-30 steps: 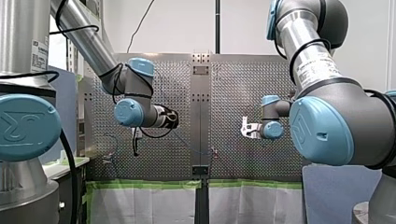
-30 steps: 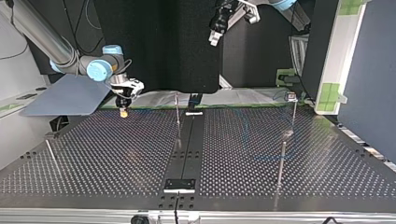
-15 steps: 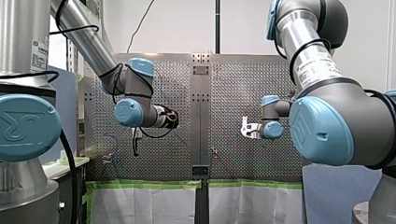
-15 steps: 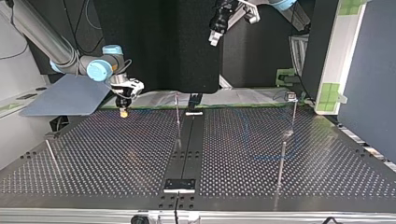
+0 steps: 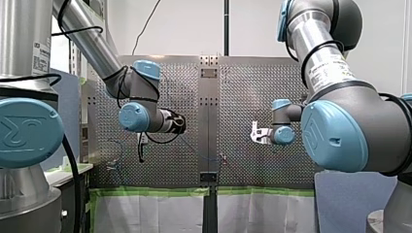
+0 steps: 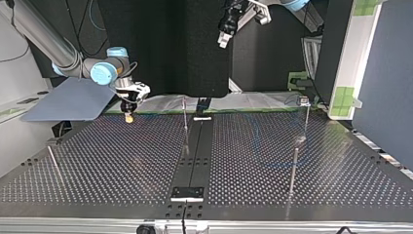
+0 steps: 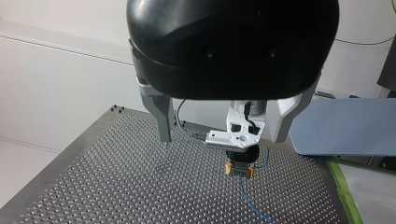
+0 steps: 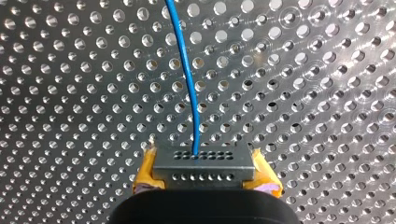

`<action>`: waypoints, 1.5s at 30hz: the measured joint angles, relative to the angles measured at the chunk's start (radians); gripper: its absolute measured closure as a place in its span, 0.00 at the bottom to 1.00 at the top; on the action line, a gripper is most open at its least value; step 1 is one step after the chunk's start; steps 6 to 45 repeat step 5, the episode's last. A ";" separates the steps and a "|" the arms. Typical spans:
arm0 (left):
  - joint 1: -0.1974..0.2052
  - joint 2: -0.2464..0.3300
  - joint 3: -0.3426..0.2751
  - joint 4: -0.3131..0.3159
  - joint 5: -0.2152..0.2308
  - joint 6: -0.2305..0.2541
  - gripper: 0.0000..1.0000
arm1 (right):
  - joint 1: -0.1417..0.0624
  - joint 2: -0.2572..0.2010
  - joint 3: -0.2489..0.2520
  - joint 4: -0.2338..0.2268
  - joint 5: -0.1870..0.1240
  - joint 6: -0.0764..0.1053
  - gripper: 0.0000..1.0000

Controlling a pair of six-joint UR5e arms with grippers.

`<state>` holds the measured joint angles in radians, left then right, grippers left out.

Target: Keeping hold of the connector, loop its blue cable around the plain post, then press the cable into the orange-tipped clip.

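Where the right wrist view looks along the right gripper, you see its yellow pads clamped on the grey connector; the blue cable runs ahead over the perforated table. In the left wrist view, note the left gripper spread wide, holding nothing. In the top view, find the connector near the table's far edge, at the view's left.

Ahead of my right gripper, the blue cable is running out of view; the gripper's black body is covering the rear of the connector.
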<state>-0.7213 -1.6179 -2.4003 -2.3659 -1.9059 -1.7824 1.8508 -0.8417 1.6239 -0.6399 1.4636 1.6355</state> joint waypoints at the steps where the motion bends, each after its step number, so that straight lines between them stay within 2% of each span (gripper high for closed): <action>1: 0.000 0.000 0.000 0.000 0.000 0.000 0.00 | 0.000 0.000 0.000 0.000 0.000 0.000 1.00; 45: 0.000 0.000 0.000 0.000 0.000 0.000 0.00 | 0.000 0.000 0.000 0.000 0.000 0.000 1.00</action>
